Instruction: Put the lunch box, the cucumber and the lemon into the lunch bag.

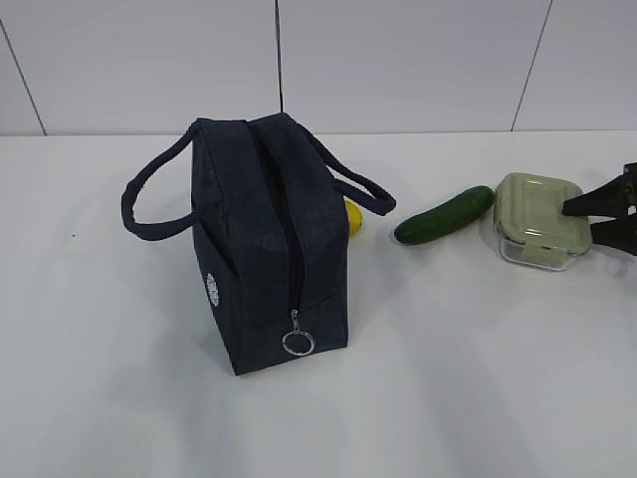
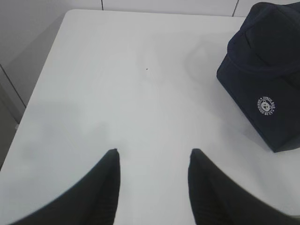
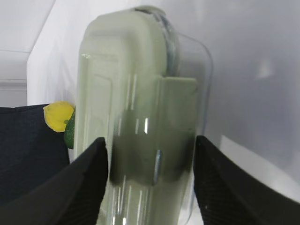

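The navy lunch bag (image 1: 264, 239) stands upright at centre left, its silver ring pull (image 1: 298, 342) hanging at the near end. Behind its right side peeks the yellow lemon (image 1: 352, 217). The dark green cucumber (image 1: 445, 215) lies between the lemon and the lunch box (image 1: 537, 217), which rests on the table with its sage lid on. My right gripper (image 1: 579, 219) reaches in from the right edge; in its wrist view the jaws (image 3: 150, 139) stand open on either side of the lunch box (image 3: 140, 117), with a gap on one side. My left gripper (image 2: 154, 151) is open over bare table.
The white table (image 1: 448, 378) ends at a pale wall behind. In the left wrist view the lunch bag (image 2: 267, 79) sits to the upper right and the table's left edge (image 2: 44, 70) runs nearby. The right wrist view shows the lemon (image 3: 58, 116) and cucumber (image 3: 70, 133) beyond the box.
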You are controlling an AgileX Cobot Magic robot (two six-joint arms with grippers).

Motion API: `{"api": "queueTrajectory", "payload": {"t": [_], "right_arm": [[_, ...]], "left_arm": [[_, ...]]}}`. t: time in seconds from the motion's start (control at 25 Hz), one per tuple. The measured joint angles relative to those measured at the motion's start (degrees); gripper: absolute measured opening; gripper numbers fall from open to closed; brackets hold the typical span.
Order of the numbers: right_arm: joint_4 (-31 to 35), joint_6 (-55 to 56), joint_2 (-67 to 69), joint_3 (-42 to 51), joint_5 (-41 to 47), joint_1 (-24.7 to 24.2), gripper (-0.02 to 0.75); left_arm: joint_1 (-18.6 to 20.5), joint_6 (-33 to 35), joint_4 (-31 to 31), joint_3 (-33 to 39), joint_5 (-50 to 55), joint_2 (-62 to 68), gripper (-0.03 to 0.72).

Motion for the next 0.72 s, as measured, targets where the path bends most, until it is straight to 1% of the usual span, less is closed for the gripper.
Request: {"api": "queueTrajectory", "payload": {"t": [0.12, 0.72], "right_arm": [[-0.38, 0.0, 0.0, -0.08, -0.22, 1.0, 0.437], [-0.48, 0.0, 0.0, -0.08, -0.12, 1.09, 0.437]], "left_arm": [[0.0, 0.0, 0.0, 0.0, 0.0, 0.0, 0.343], [0.0, 0.0, 0.0, 0.0, 0.0, 0.0, 0.343]]}}
